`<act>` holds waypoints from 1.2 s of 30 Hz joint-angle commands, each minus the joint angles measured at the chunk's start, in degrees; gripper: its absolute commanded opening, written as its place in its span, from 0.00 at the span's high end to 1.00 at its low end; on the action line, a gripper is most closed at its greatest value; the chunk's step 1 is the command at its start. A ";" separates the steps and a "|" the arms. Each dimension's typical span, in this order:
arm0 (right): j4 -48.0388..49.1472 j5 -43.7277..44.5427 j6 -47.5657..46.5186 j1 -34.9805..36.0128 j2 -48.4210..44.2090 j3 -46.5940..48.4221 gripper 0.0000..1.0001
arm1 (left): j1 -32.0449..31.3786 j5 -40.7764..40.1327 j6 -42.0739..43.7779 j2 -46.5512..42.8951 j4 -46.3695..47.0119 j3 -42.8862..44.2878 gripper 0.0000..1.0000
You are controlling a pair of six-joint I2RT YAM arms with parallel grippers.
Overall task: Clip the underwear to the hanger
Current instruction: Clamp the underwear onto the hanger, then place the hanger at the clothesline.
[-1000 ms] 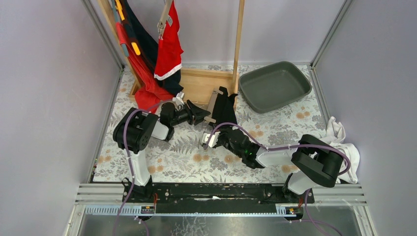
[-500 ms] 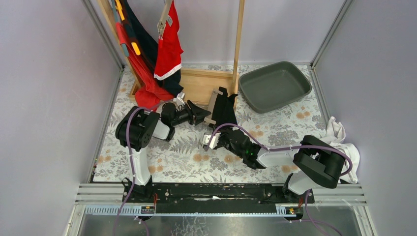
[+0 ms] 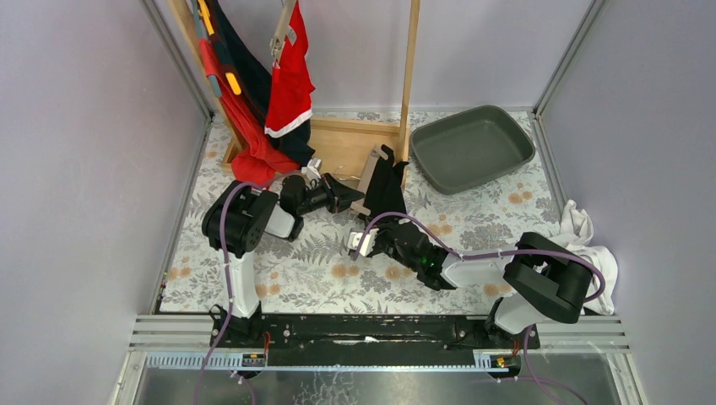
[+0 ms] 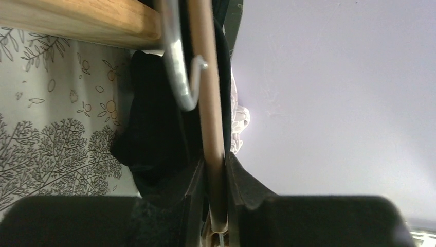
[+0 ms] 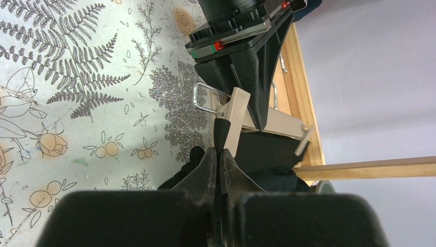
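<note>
A worktop (image 3: 279, 278) covered in a fern-and-flower print sits between pale lilac walls, with a wooden rack (image 3: 350, 143) standing along its back edge. The black underwear (image 3: 388, 181) is held up off the worktop, partly over the rack's base board, at the foot of its right-hand post. The beige hanger (image 3: 369, 175) is held in the air along the underwear's left side, its far end over the base board. A metal wire loop (image 5: 203, 98) shows at one of its clips (image 5: 237, 110).

The left jaws are clamped on the hanger's bar, and the left wrist view shows one finger pressed to each side of it. The left arm (image 3: 245, 224) reaches in from the front left of the rack. The right jaws are pressed together on a thin edge of the underwear, just beside that clip. The right arm (image 3: 473, 266) stretches toward the rack from well in front and to the right. Whether any clip grips the fabric cannot be told.

A red garment (image 3: 287, 84) and a navy garment (image 3: 245, 76) hang at the rack's left end. A grey tray (image 3: 473, 148) sits just to the right of the rack's post. A white cloth (image 3: 587, 245) lies well to the front right of the rack, against the wall.
</note>
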 commanded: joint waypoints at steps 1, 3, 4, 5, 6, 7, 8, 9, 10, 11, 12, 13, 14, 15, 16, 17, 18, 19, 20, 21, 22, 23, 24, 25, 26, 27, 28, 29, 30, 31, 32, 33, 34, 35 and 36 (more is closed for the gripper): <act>1.43 -2.09 0.34 0.80 -1.52 1.06 1.00 | -0.72 -0.55 0.12 0.58 4.42 1.22 0.88; 1.27 -2.12 0.45 0.87 -1.11 1.27 1.00 | -0.68 -0.63 0.03 0.52 4.68 1.10 0.96; 1.19 -1.98 0.60 0.81 -1.01 1.40 1.00 | -0.69 -0.71 -0.05 0.52 4.96 1.06 1.00; 1.17 -1.64 0.82 0.80 -1.03 1.45 1.00 | -0.65 -0.88 -0.13 0.40 5.26 0.80 1.00; 1.17 -1.25 0.94 0.80 -1.17 1.47 1.00 | -0.63 -1.16 -0.23 0.17 5.62 0.68 1.00; 1.17 -0.79 1.10 0.81 -1.36 1.40 1.00 | -0.64 -1.38 -0.23 -0.02 5.74 0.43 1.00; 1.34 -0.01 1.28 0.82 -1.70 1.30 1.00 | -0.63 -1.50 -0.11 -0.56 5.74 0.29 1.00; 1.49 0.78 1.92 0.80 -2.51 1.08 1.00 | -0.59 -1.77 0.00 -1.14 5.87 0.08 1.00; 1.46 1.62 2.54 0.80 -3.34 0.81 1.00 | -0.52 -1.81 0.03 -1.78 5.94 -0.27 1.00; 1.39 2.90 3.13 0.84 -4.08 0.71 0.98 | -0.40 -1.81 0.15 -2.58 5.92 -0.53 1.00; 0.93 4.34 4.03 0.81 -4.99 0.72 0.93 | -0.27 -1.81 0.43 -3.60 5.35 -0.68 1.00; -0.21 5.81 4.59 0.87 -5.96 0.86 0.82 | 0.01 -1.71 1.02 -4.82 4.12 -0.66 1.00; -0.99 7.13 5.16 0.84 -6.90 0.75 0.67 | 0.22 -1.57 2.03 -6.22 2.19 -0.44 1.00; -1.19 8.28 5.40 0.81 -7.89 0.23 0.59 | 0.41 -1.61 3.52 -7.82 -0.64 0.00 1.00; -0.95 9.10 5.49 0.72 -8.84 -0.48 0.54 | 0.64 -1.90 5.95 -9.87 -5.15 0.69 1.00; -0.55 10.01 5.46 0.71 -9.74 -1.24 0.52 | 0.76 -2.74 8.99 -12.07 -10.10 2.09 1.00; -0.70 10.54 5.45 0.67 -10.65 -2.04 0.51 | 0.77 -4.03 12.57 -14.34 -16.23 3.38 1.00; -0.92 11.02 5.34 0.66 -11.50 -2.34 0.50 | 0.84 -5.38 15.48 -16.54 -21.73 4.71 1.00; -1.08 11.50 5.37 0.63 -12.38 -3.02 0.46 | 0.78 -6.43 17.88 -18.27 -26.13 6.00 1.00; -1.26 12.09 5.45 0.67 -13.32 -3.55 0.43 | 0.85 -6.95 19.59 -19.74 -29.40 7.24 1.00; -1.35 12.50 5.59 0.64 -14.46 -4.14 0.41 | 0.93 -7.39 20.86 -20.80 -31.97 8.50 1.00; -1.15 13.09 5.91 0.63 -15.70 -4.77 0.41 | 1.01 -7.56 22.17 -21.69 -34.76 9.90 1.00; -0.86 14.03 6.67 0.69 -17.11 -5.46 0.39 | 0.93 -7.65 23.02 -22.46 -37.32 10.96 1.00; -0.78 15.32 7.94 0.63 -18.72 -5.94 0.36 | 0.92 -7.70 23.77 -23.05 -38.97 12.08 1.00; -0.77 17.32 9.58 0.67 -20.37 -6.53 0.32 | 0.95 -7.87 24.84 -23.62 -41.08 12.98 1.00; -0.92 19.96 11.43 0.63 -21.99 -6.95 0.30 | 0.95 -8.37 25.94 -24.33 -43.26 14.01 1.00; -1.73 22.34 13.02 0.63 -23.21 -7.12 0.29 | 0.77 -8.86 27.16 -25.12 -45.33 14.81 1.00; -2.52 25.09 14.13 0.65 -24.11 -7.09 0.28 | 0.47 -9.37 28.24 -26.08 -47.34 15.49 1.00; -3.19 27.31 15.01 0.63 -24.64 -6.87 0.27 | 0.16 -9.90 29.30 -27.02 -49.10 16.00 1.00; -4.01 29.74 15.57 0.63 -24.84 -6.56 0.26 | -0.37 -10.39 30.34 -27.95 -51.01 16.42 1.00; -4.67 32.14 15.97 0.68 -24.82 -5.94 0.26 | -0.96 -11.07 31.47 -28.92 -53.39 16.88 1.00; -5.65 33.91 16.29 0.65 -24.74 -5.35 0.25 | -1.57 -12.28 32.89 -30.21 -55.97 17.58 1.00; -6.21 35.62 16.46 0.63 -24.48 -4.84 0.24 | -2.34 -13.81 34.94 -31.41 -59.01 18.35 1.00; -5.92 37.28 16.46 0.63 -24.32 -4.52 0.23 | -3.02 -15.84 36.46 -32.62 -61.84 19.40 1.00; -5.39 38.72 16.54 0.55 -24.22 -4.30 0.23 | -3.78 -17.52 38.05 -33.64 -65.13 20.58 1.00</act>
